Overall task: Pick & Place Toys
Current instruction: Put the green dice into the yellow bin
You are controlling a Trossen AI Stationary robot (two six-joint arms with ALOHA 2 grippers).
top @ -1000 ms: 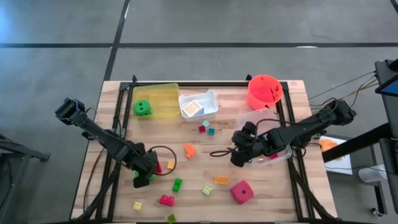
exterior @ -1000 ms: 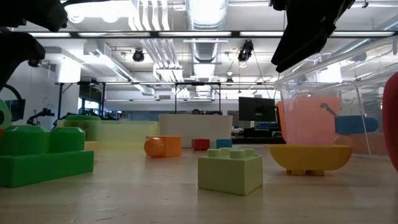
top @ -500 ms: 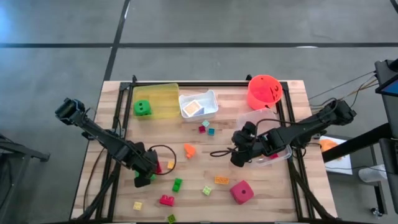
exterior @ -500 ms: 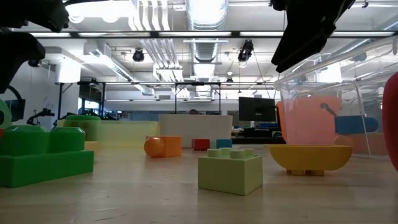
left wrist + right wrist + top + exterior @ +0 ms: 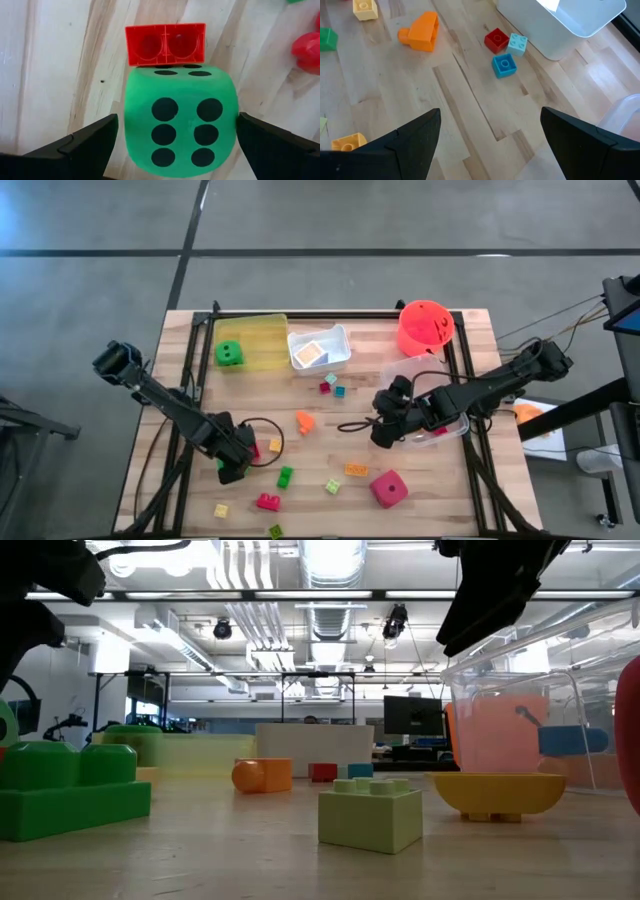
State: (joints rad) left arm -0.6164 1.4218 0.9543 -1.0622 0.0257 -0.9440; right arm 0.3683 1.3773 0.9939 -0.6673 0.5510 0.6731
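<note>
Over the wooden surface (image 5: pixel 400 500) the left end effector (image 5: pixel 175 137) straddles a green die (image 5: pixel 180 125), fingers spread and not yet clenched, while one green die (image 5: pixel 229 353) sits in the yellow tray (image 5: pixel 262 330), most bricks lie loose, and the right end effector (image 5: pixel 383 432) hangs released.

I see grey floor (image 5: pixel 320 220) around the wooden desk (image 5: pixel 300 395), dark seam lines crossing it. Beyond the desk: ceiling ducts (image 5: pixel 335 615), strip lights, a dark monitor (image 5: pixel 413 718).

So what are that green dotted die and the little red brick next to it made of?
The green die looks like soft foam or matte rubbery plastic: rounded corners, dull surface without glare, flat printed black dots. The red brick looks like hard, moulded glossy plastic: sharp edges, thin walls and hollow round sockets with slight shine.
</note>
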